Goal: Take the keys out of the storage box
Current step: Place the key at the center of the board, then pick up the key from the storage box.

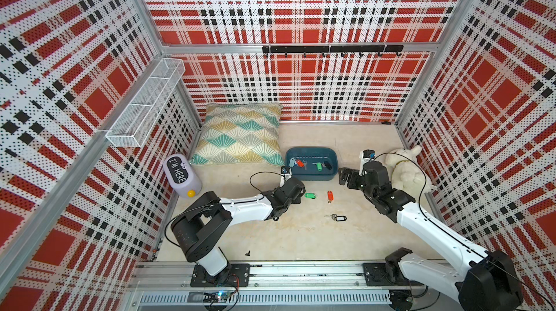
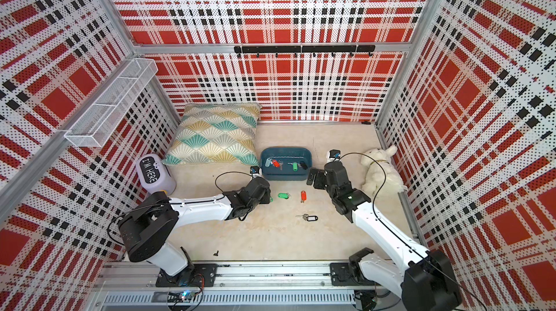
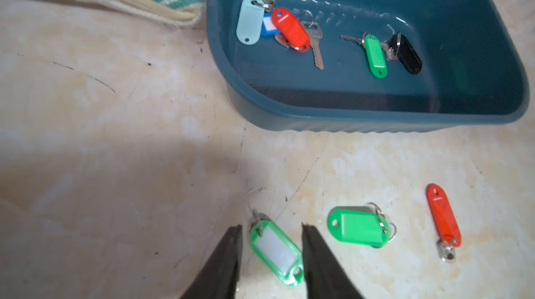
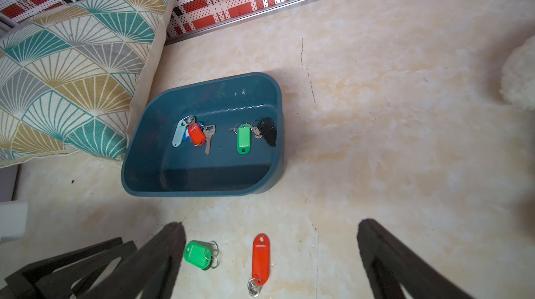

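Glossy plastic storage box (image 3: pixel 376 121), metal keys (image 3: pixel 317 48)

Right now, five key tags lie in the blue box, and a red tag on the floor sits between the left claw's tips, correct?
No: the left wrist view shows a green tag, not red, between the left claw's tips. The rest stands.

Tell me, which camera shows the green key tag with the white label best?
The left wrist view: the green tag lies on the floor between the fingers of the open left gripper. In both top views the left arm mostly covers it; the right wrist view doesn't show it.
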Robot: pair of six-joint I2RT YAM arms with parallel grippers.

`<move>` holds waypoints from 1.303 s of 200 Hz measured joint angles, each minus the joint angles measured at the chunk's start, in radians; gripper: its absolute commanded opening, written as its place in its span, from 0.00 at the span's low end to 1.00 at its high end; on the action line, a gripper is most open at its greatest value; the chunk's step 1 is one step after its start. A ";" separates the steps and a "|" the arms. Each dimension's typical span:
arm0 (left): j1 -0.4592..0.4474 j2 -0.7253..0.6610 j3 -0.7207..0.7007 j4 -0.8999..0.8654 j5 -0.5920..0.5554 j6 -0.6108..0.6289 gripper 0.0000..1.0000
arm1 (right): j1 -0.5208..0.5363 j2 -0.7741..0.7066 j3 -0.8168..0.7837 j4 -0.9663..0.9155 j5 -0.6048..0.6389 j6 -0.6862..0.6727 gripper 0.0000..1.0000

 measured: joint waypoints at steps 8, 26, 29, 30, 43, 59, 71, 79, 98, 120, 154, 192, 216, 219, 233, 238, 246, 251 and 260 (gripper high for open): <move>0.012 -0.015 0.000 -0.007 -0.006 0.008 0.54 | 0.003 0.016 0.015 0.000 -0.009 -0.007 1.00; 0.044 -0.063 0.001 -0.024 -0.015 0.032 0.68 | 0.021 0.056 0.061 -0.001 -0.019 -0.022 1.00; 0.050 -0.073 0.001 -0.025 -0.018 0.039 0.74 | 0.029 0.068 0.074 0.000 -0.023 -0.027 1.00; 0.053 -0.077 0.001 -0.024 -0.018 0.042 0.75 | 0.030 0.070 0.077 0.000 -0.023 -0.029 0.99; 0.085 -0.129 0.000 -0.017 -0.012 0.069 1.00 | 0.056 0.120 0.129 0.005 -0.031 -0.042 0.96; 0.142 -0.206 -0.014 0.048 0.033 0.098 0.99 | 0.089 0.202 0.201 0.016 -0.042 -0.058 0.93; 0.200 -0.260 -0.037 0.124 0.093 0.118 0.99 | 0.110 0.283 0.260 0.025 -0.053 -0.070 0.87; 0.246 -0.288 -0.053 0.177 0.145 0.128 0.99 | 0.120 0.334 0.295 0.029 -0.059 -0.075 0.85; 0.338 -0.298 -0.063 0.268 0.247 0.156 0.99 | 0.139 0.470 0.387 0.032 -0.076 -0.089 0.78; 0.394 -0.261 -0.063 0.328 0.344 0.194 0.99 | 0.146 0.617 0.492 0.027 -0.091 -0.104 0.68; 0.418 -0.193 -0.059 0.368 0.445 0.245 0.99 | 0.150 0.809 0.664 -0.013 -0.108 -0.137 0.60; 0.444 -0.148 -0.045 0.404 0.507 0.277 0.99 | 0.139 0.990 0.842 -0.052 -0.151 -0.161 0.59; 0.461 -0.130 -0.043 0.415 0.527 0.287 0.99 | 0.125 1.047 0.883 -0.072 -0.164 -0.165 0.56; 0.462 -0.129 -0.043 0.415 0.529 0.289 0.99 | 0.122 1.053 0.890 -0.076 -0.164 -0.165 0.56; 0.468 -0.127 -0.043 0.416 0.537 0.294 0.99 | 0.118 1.081 0.912 -0.090 -0.164 -0.167 0.55; 0.469 -0.127 -0.043 0.416 0.539 0.294 0.99 | 0.116 1.088 0.917 -0.095 -0.164 -0.167 0.55; 0.471 -0.127 -0.043 0.417 0.543 0.297 0.99 | 0.113 1.097 0.923 -0.098 -0.164 -0.167 0.55; 0.471 -0.127 -0.043 0.418 0.544 0.298 0.99 | 0.110 1.102 0.925 -0.100 -0.164 -0.167 0.54; 0.472 -0.126 -0.043 0.422 0.547 0.298 0.99 | 0.106 1.110 0.927 -0.104 -0.164 -0.167 0.52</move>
